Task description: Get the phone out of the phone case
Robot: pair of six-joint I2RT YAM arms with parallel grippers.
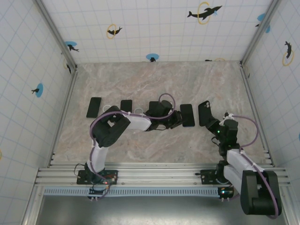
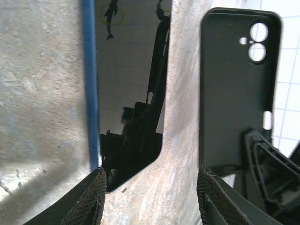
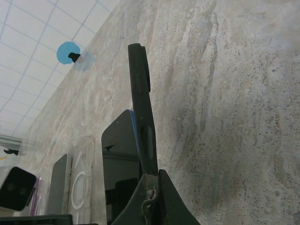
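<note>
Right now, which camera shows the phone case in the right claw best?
The left wrist view: the phone case faces it broadside, with the camera cutouts and side slot plain to see, and it is visibly empty. The top external view has it small and upright in the right claw. The right wrist view catches it edge-on.

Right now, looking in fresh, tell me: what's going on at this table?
The right claw is shut on an empty black phone case, holding it upright. The phone lies flat on the marble table, screen up, beside the case. The left claw sits open by the phone's near end, gripping nothing. So the phone is already out of its case.
</note>
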